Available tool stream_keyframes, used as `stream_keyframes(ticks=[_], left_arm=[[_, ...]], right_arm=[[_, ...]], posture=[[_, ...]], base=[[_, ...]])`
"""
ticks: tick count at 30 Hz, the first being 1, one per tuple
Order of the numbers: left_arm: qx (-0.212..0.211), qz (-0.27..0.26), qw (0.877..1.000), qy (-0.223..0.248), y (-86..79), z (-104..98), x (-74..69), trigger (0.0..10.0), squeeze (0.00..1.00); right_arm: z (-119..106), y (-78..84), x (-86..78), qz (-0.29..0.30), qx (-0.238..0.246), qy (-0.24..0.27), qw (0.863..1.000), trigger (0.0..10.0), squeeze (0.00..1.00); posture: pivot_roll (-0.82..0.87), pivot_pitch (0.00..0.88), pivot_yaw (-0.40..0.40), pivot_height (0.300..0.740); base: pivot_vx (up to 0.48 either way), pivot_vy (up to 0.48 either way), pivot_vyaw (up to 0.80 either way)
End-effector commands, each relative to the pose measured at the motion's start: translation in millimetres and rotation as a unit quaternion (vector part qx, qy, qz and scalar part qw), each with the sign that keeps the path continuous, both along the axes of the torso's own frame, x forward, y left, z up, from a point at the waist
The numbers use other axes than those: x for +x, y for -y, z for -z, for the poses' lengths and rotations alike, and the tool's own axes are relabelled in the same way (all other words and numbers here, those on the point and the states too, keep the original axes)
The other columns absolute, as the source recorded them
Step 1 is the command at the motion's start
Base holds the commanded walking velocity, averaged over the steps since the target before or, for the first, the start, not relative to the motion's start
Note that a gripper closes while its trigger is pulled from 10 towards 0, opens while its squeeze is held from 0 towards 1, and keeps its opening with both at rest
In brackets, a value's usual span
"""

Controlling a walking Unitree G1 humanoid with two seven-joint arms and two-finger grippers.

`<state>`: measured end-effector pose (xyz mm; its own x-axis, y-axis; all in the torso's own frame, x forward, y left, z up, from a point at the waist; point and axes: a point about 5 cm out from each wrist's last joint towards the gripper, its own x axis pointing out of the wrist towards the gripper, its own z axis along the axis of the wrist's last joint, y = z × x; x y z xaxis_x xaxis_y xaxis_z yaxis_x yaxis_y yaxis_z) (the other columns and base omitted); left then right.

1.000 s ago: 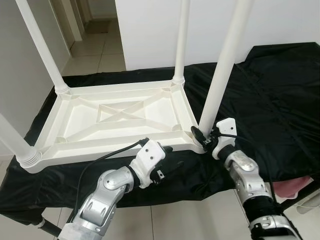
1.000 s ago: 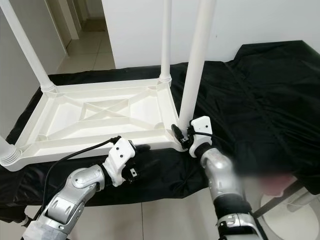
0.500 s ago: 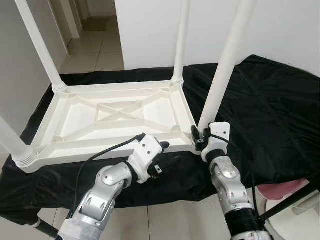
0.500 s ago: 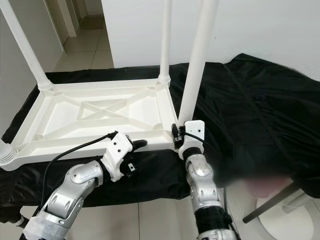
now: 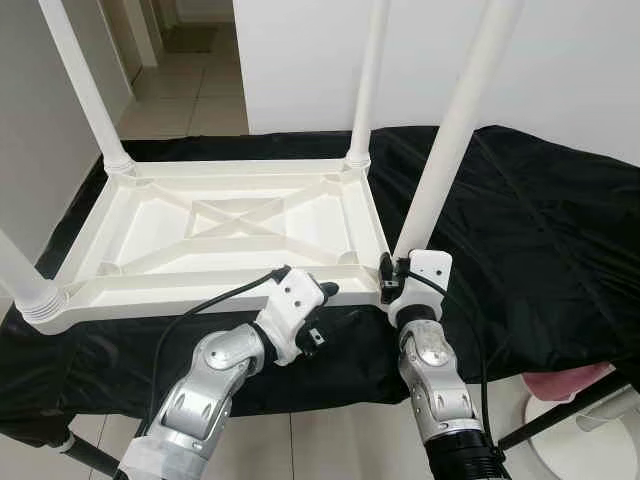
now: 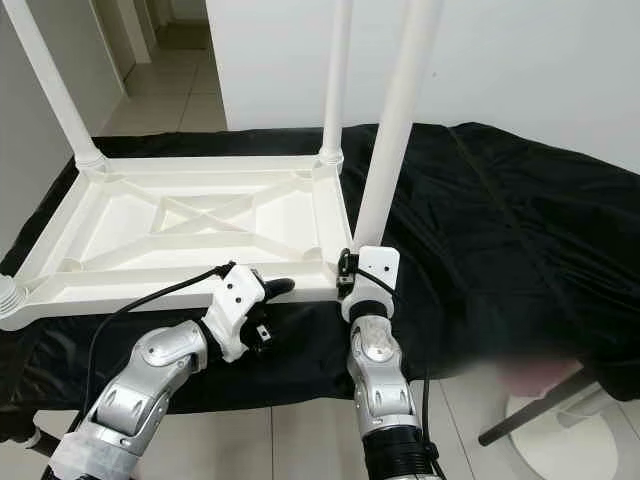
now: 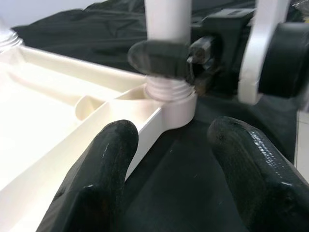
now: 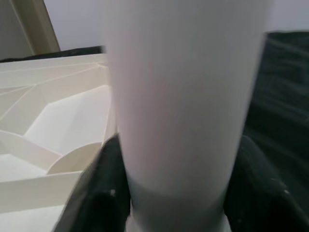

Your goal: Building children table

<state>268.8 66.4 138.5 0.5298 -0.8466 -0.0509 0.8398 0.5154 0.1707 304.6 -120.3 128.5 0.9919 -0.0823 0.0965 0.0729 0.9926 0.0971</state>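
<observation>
Now right gripper [image 5: 392, 283] clamping table leg [image 5: 452, 135] base, left gripper [image 5: 332, 308] spread beside tabletop [image 5: 230, 225].

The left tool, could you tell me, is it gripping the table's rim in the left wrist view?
No, the left tool is open, its fingers apart over the black cloth beside the table rim.

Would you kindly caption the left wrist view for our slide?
Left gripper open beside the upturned table top, facing the right gripper clasping a screwed-in leg.
</observation>
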Motion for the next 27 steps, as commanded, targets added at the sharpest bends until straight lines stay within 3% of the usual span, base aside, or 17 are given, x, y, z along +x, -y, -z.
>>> stream_keyframes(ticks=[1, 2, 9, 14, 15, 16, 17, 18, 19, 27], left_arm=[[0.000, -0.052, 0.999, 0.011, -4.8, -0.8, 6.2, 10.0, 0.00], [-0.002, -0.054, 0.998, 0.010, -4.7, -0.6, 6.4, 10.0, 0.00], [-0.001, -0.053, 0.999, 0.011, -3.0, 0.4, 4.1, 10.0, 0.00], [0.003, -0.057, 0.998, 0.019, -4.7, 0.5, 3.4, 10.0, 0.00], [0.003, -0.057, 0.998, 0.020, -4.5, 0.5, 3.2, 10.0, 0.00], [0.003, -0.057, 0.998, 0.020, -4.5, 0.5, 3.2, 10.0, 0.00], [0.004, -0.057, 0.998, 0.020, -4.2, 0.9, 2.9, 10.0, 0.00], [0.004, -0.057, 0.998, 0.020, -4.2, 0.9, 2.9, 10.0, 0.00], [0.005, -0.055, 0.998, 0.018, -3.8, 1.6, 2.6, 10.0, 0.00], [0.006, -0.012, 1.000, -0.014, 2.2, 7.0, -5.9, 10.0, 0.00]], right_arm=[[1.8, 3.4, -2.2, 0.008, 0.012, -0.004, 1.000, 10.0, 0.65], [1.0, 5.2, -2.3, 0.008, 0.017, 0.000, 1.000, 10.0, 1.00], [-1.3, 12.9, -2.6, 0.011, 0.007, 0.010, 1.000, 10.0, 1.00], [-0.6, 26.8, -2.4, -0.059, 0.004, 0.018, 0.998, 10.0, 1.00], [0.5, 28.8, -1.8, -0.071, 0.000, 0.014, 0.997, 10.0, 0.82], [0.5, 28.8, -1.8, -0.071, 0.000, 0.014, 0.997, 10.0, 0.82], [1.0, 30.6, -1.4, -0.079, -0.007, 0.013, 0.997, 10.0, 0.23], [1.0, 30.6, -1.4, -0.079, -0.007, 0.013, 0.997, 10.0, 0.23], [1.5, 32.2, -1.1, -0.086, -0.012, 0.012, 0.996, 10.0, 0.00], [1.3, 38.9, 4.7, -0.186, -0.078, 0.021, 0.979, 10.0, 0.00]], posture=[[-0.01, 0.000, 0.013, 0.740], [-0.01, 0.000, 0.013, 0.740], [0.00, 0.000, 0.012, 0.740], [0.00, 0.000, 0.010, 0.740], [0.00, 0.000, 0.010, 0.740], [0.00, 0.000, 0.010, 0.740], [0.00, 0.000, 0.012, 0.740], [0.00, 0.000, 0.012, 0.740], [-0.01, 0.000, 0.013, 0.740], [-0.02, 0.000, 0.024, 0.740]], base=[[0.000, 0.000, 0.00], [0.000, 0.000, 0.00], [0.000, 0.000, 0.00], [0.000, 0.000, 0.00], [0.000, 0.000, 0.00], [0.000, 0.000, 0.00], [0.000, 0.000, 0.00], [0.000, 0.000, 0.00], [0.000, 0.000, 0.00], [0.000, 0.000, 0.00]])
